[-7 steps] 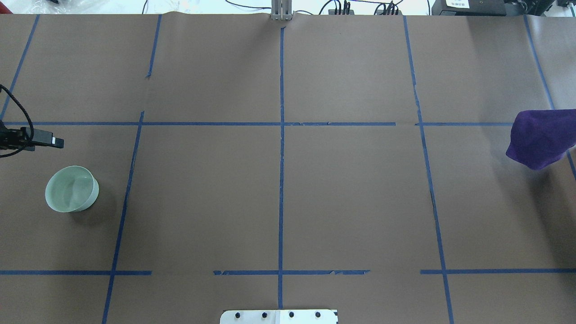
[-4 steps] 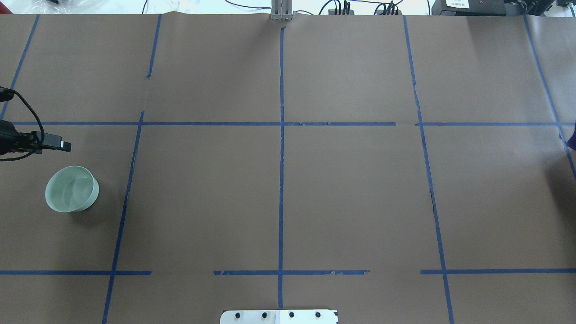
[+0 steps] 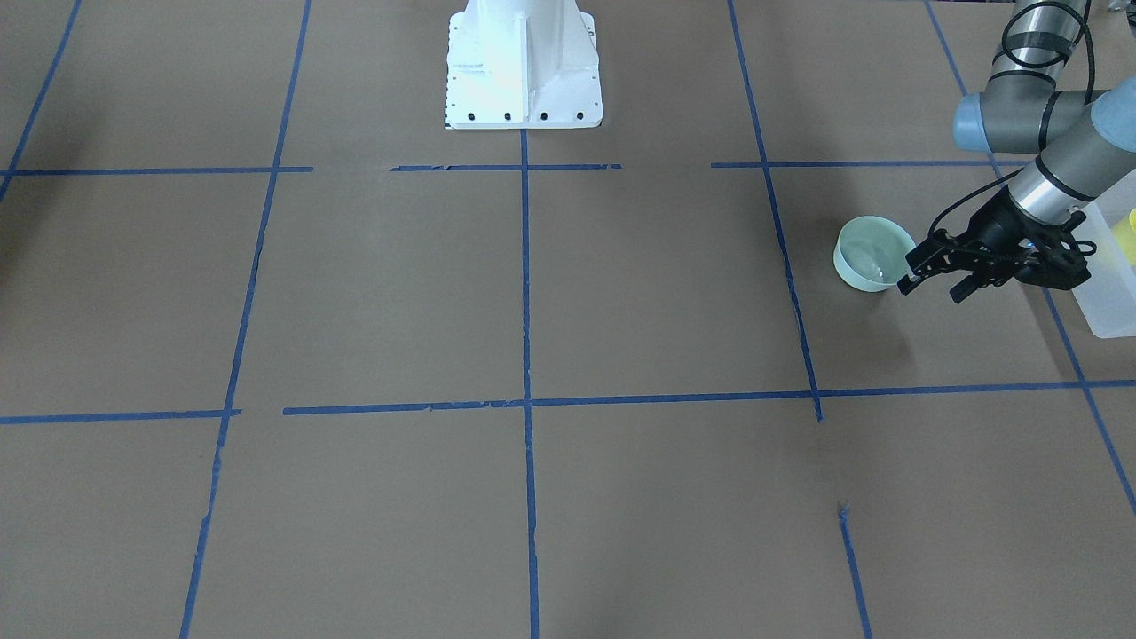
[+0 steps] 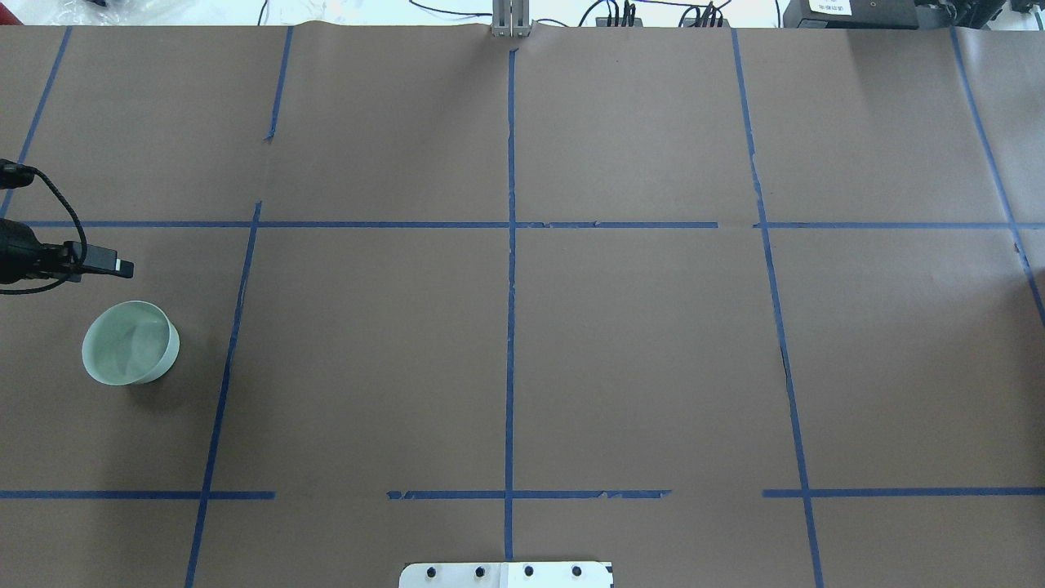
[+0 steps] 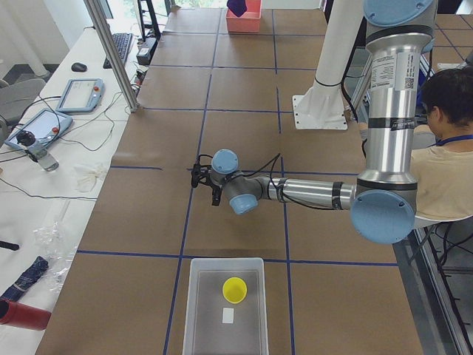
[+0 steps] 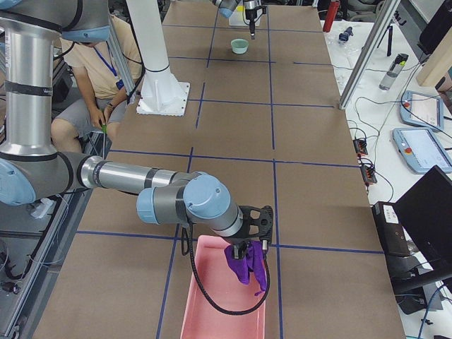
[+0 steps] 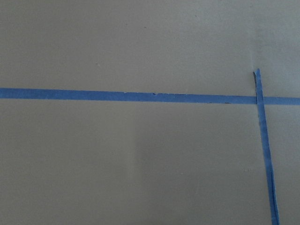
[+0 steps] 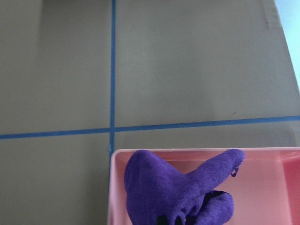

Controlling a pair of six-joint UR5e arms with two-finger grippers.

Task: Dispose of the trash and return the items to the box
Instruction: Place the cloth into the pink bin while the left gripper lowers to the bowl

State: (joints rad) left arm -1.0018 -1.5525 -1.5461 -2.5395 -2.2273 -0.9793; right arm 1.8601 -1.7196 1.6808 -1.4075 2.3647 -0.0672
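Fingers of the left gripper (image 3: 932, 287) stand well apart with nothing between them, black and slim with a pale pad at one tip. You see them hanging near the bowl (image 3: 874, 253), and the overhead view shows a strip of bare paper between tip and rim, so they do not touch. That bowl is round, smooth, pale mint plastic, upright and open-mouthed on the left side of the table (image 4: 637, 343). Your yellow cup (image 5: 235, 289), small and tapered, stands mouth up inside the box (image 5: 194, 303), a frosted white plastic bin with rounded corners at the table's left end. A small white slip (image 5: 228, 315) lies on the box floor just beside the cup. At the opposite end the right gripper (image 6: 248, 248) hangs over a pink tray (image 6: 205, 311), and a soft, fuzzy purple cloth (image 6: 247, 272) droops from it into the tray. The fingers show above the cloth, so you can tell that they pinch it. Matte brown paper covers the table, marked into rectangles by blue tape (image 4: 510, 327) that is torn in places. A white metal robot base (image 3: 524, 62) is bolted at the robot's edge. One person (image 5: 443, 140) sits behind the base, and a side bench carries tablets (image 5: 77, 95) and cables.
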